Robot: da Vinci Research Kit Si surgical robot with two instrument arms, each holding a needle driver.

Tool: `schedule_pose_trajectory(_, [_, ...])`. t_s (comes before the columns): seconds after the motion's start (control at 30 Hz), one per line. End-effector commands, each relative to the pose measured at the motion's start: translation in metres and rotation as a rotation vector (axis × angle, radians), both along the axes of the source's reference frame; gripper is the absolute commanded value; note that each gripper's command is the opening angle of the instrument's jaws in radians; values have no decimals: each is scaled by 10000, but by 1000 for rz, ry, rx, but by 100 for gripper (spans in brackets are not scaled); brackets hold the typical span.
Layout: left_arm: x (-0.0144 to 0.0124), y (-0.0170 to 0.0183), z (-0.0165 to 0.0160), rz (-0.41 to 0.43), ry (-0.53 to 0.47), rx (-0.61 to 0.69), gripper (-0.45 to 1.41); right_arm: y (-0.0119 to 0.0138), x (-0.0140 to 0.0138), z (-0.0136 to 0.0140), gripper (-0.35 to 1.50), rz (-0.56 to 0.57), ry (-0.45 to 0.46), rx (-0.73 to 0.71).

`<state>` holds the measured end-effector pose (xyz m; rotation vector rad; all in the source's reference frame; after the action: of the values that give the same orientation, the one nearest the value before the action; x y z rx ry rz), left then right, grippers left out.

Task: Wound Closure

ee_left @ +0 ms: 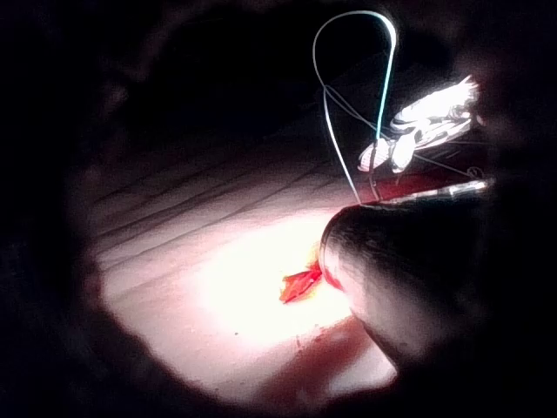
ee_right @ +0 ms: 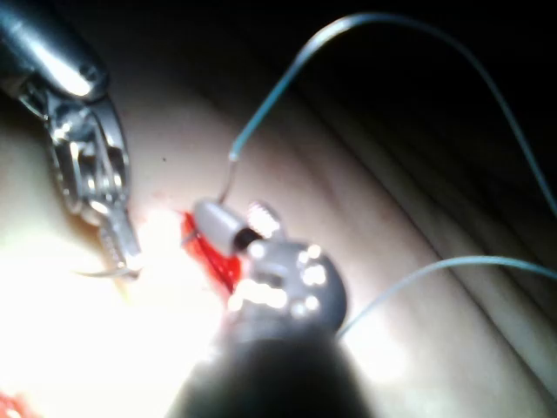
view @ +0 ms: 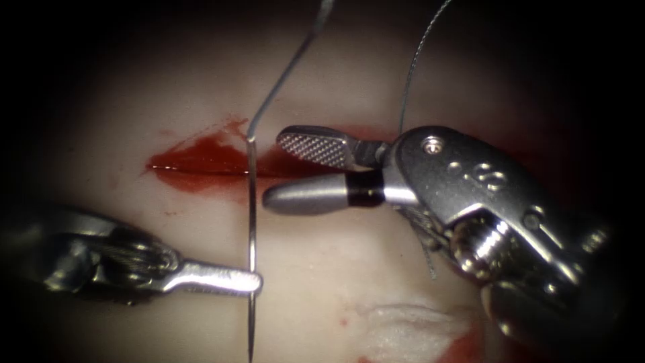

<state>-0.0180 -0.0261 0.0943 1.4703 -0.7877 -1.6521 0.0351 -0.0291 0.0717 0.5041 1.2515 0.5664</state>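
Left gripper [view: 250, 281] enters from the left of the endoscope view, below the cut. Its jaws are clenched on the needle [view: 252, 222], gripping it on the lower part of its length, short of the pointed end that runs on downward.

The needle stands near vertical in that view and crosses the cut [view: 201, 168]. Its upper end meets the thread [view: 289, 67] just above the cut, and the thread rises away from there. Whether any part of the needle lies in the tissue [view: 322, 269] cannot be told; it appears to lie over the surface, free of it. Red fluid [view: 208, 153] pools along the cut.

Right gripper [view: 285, 171] sits over the right part of the cut. Its jaws stand apart and hold nothing. A second run of thread [view: 410, 74] rises behind its wrist.

Judgement: the needle is in hand between bites, so the step is one of positioning. The next move calls for a firm grip farther along the curve and the point set square to the cut's edge. Thread slack needs watching near the right tool.
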Motion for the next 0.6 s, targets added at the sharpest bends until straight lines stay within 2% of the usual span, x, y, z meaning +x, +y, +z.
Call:
schedule_pose_trajectory(0.03, [-8,10,-2,6,-7,-5,-45,9,9,1,42,0,4,-7])
schedule_pose_trajectory(0.6, [-11,9,-6,27,-18,-2,-45,-2,22,11,42,-16,-11,2])
